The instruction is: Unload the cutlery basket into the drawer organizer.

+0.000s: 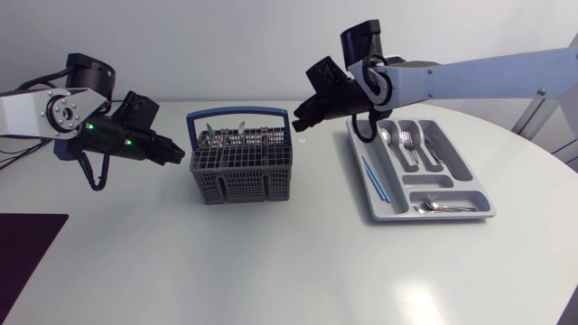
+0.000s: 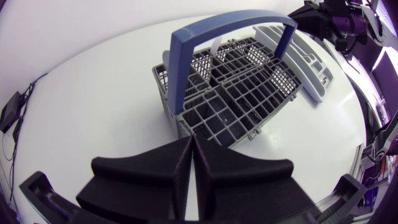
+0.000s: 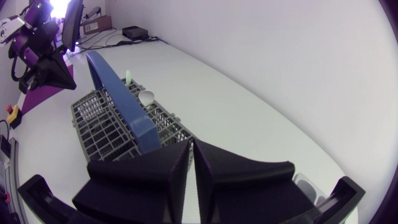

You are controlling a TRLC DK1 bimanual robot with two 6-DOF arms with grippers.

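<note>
The grey cutlery basket (image 1: 239, 176) with a blue handle (image 1: 239, 115) stands mid-table, and a few pale cutlery pieces (image 1: 226, 135) stick up at its back. My left gripper (image 1: 183, 157) hovers just left of the basket, shut and empty. My right gripper (image 1: 295, 125) hangs by the handle's right end, also shut on nothing. The grey drawer organizer (image 1: 449, 153) lies to the right. The left wrist view has the shut left gripper (image 2: 193, 140) close to the basket (image 2: 230, 87). Beyond the shut right gripper (image 3: 191, 144) are the handle (image 3: 121, 102) and a spoon (image 3: 147, 97).
The organizer holds forks (image 1: 408, 144), spoons (image 1: 386, 140), a thin blue stick (image 1: 375, 179) and small spoons (image 1: 442, 207) in the front slot. A dark mat (image 1: 27, 239) lies at the table's left front edge. The organizer (image 2: 308, 59) lies to the right of the basket.
</note>
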